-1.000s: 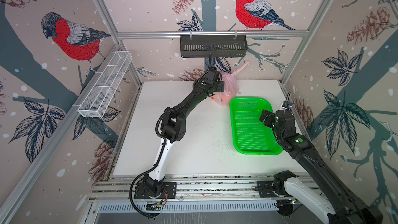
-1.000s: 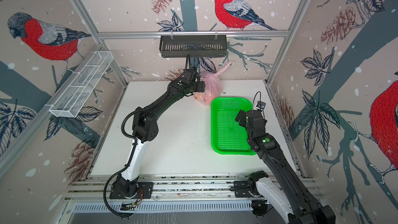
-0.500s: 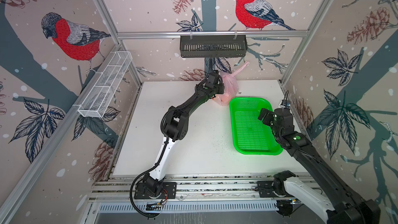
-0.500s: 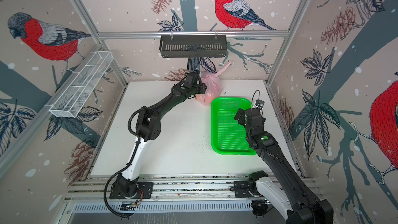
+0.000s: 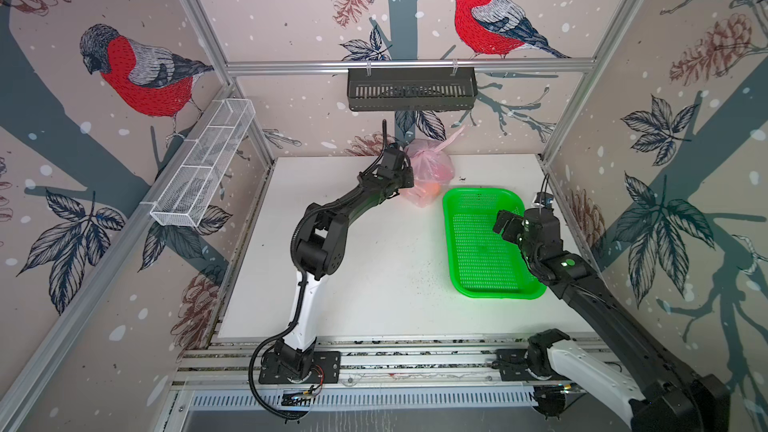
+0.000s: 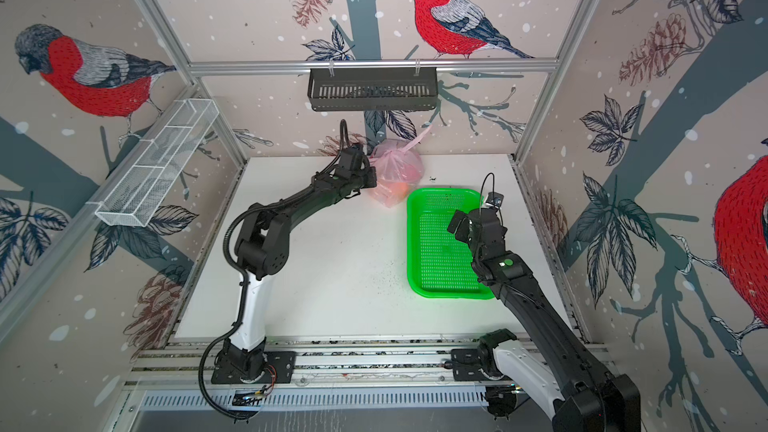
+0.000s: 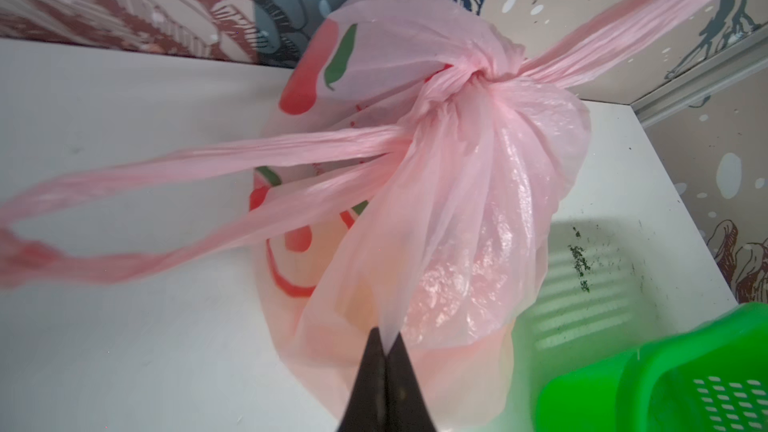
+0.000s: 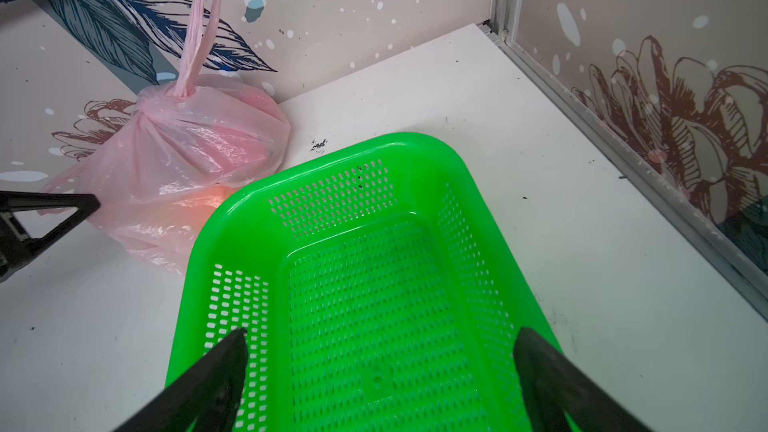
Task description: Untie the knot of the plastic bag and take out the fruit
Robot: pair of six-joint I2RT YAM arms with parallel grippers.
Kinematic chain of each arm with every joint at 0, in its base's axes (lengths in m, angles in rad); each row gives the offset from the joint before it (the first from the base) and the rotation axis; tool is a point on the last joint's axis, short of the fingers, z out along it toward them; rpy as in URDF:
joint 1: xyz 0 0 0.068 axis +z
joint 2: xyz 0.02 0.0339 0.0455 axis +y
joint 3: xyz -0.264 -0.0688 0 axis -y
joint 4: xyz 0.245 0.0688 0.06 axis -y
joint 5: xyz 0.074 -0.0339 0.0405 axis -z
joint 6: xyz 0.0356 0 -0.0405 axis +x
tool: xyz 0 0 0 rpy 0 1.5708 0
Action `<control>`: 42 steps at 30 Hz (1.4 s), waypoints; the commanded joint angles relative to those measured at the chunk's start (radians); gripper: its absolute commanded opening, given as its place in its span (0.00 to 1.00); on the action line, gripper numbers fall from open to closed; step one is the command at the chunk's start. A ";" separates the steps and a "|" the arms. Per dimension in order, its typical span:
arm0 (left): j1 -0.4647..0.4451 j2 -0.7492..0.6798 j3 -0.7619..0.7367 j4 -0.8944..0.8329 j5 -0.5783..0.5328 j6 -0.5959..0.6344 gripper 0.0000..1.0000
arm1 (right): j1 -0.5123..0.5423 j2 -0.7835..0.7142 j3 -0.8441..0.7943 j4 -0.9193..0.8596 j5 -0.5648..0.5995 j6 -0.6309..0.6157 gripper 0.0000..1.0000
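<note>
Left gripper (image 7: pixel 386 349): jaws closed, pinching fold of bag (image 7: pixel 478 201) film below knot (image 7: pixel 469 72). Knot tied. Bag at back of table (image 5: pixel 374 284), just beside far corner of basket (image 5: pixel 478 191). Fruit (image 5: pixel 433 189): orange shape shows through film, inside bag. Bag print: red and green shapes; small red marks too blurred to read. Right gripper (image 8: pixel 380 332): jaws wide apart, holding nothing, above basket.

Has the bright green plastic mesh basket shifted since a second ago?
No. The basket lies just as near the right edge of the white table as before.
</note>
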 commanded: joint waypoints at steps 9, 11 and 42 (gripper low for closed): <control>0.042 -0.496 -0.598 0.143 -0.040 -0.118 0.00 | 0.184 0.113 0.059 0.084 0.062 0.027 0.99; 0.042 -0.609 -0.727 0.154 -0.054 -0.148 0.00 | 0.230 0.140 0.070 0.096 0.077 0.038 0.99; -0.117 -1.191 -0.881 -0.169 -0.074 -0.205 0.56 | 0.684 0.511 0.433 0.024 0.192 0.116 0.94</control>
